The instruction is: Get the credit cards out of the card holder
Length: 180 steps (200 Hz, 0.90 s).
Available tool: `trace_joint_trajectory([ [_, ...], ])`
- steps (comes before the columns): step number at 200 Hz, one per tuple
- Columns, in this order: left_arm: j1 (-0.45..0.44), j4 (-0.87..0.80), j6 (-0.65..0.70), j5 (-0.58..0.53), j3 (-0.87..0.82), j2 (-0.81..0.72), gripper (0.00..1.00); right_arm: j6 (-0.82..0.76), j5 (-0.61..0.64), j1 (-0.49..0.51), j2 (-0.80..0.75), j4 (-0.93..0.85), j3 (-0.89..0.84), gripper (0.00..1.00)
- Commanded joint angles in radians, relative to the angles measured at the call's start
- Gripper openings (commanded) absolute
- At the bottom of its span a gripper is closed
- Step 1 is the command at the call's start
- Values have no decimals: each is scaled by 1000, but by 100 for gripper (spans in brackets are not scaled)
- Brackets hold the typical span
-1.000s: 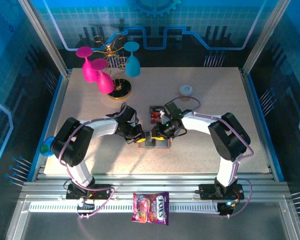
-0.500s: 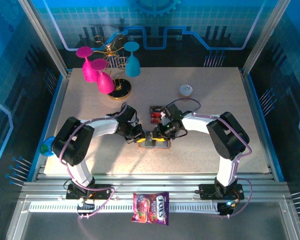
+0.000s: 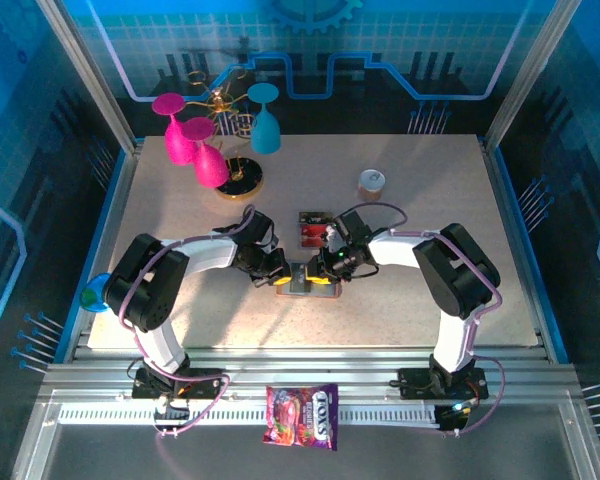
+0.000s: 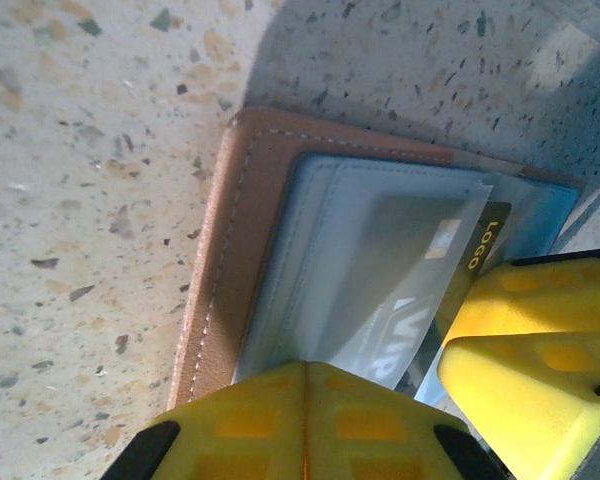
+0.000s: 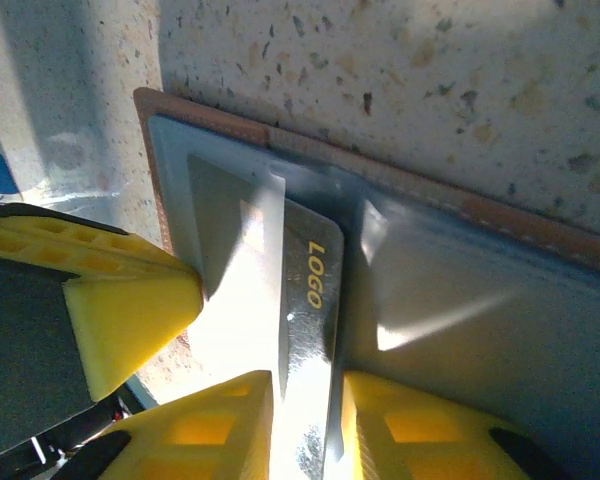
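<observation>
Nearest, at 6 o'clock on the rail in front of the counter (image 3: 180, 210), a candy packet (image 3: 302, 415) lies apart from the work. At the middle of the counter the card holder (image 3: 315, 290) lies open and flat, with both arms reaching in. The left gripper (image 4: 305, 385), coming from 9 o'clock, has its fingers pressed together with nothing between them, their tips bearing down on the holder's clear pocket (image 4: 360, 260) as a hold-down. The right gripper (image 5: 305, 385), coming from 3 o'clock, has its jaws drawn narrow on either side of a dark credit card (image 5: 310, 270) marked "LOGO". The card sits partly out of the pocket and is not pinched yet. The likeliest trouble, as I judge it, is that the pocket film clings to the card and the whole holder is dragged or lifted with it. The left gripper pins only one edge, so it may not stop that. The pinch would also sit near the card's end, so the card could twist or slip free part way. The yellow fingers of the two grippers are very close, and a sideways pull could knock them together. Just beyond the holder, towards 12 o'clock, loose cards (image 3: 313, 228) lie on the counter. Farther off at 1 o'clock is a small round object (image 3: 372, 182). At 11 o'clock pink glasses (image 3: 190, 140) and a blue glass (image 3: 266, 125) stand by a gold stand (image 3: 242, 180).
</observation>
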Motion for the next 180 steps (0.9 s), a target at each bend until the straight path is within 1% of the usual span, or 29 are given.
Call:
trace_joint_trajectory([
  [1,-11,-45,11,-20,9,34,8,49,-45,-15,10,84,-38,25],
  [25,-14,-47,11,-19,10,36,8,79,-72,-23,11,144,-61,24],
  [47,-15,-48,11,-17,11,37,8,86,-80,-27,11,156,-68,23],
  [77,-15,-53,12,-23,12,34,8,88,-77,-32,-2,159,-78,20],
  [111,-16,-61,15,-27,16,32,8,86,-68,-40,-31,159,-84,13],
  [137,-15,-66,17,-31,17,28,8,61,-54,-43,-52,119,-83,11],
  [180,-16,-64,16,-31,17,31,8,1,-27,-61,-75,19,-73,11],
])
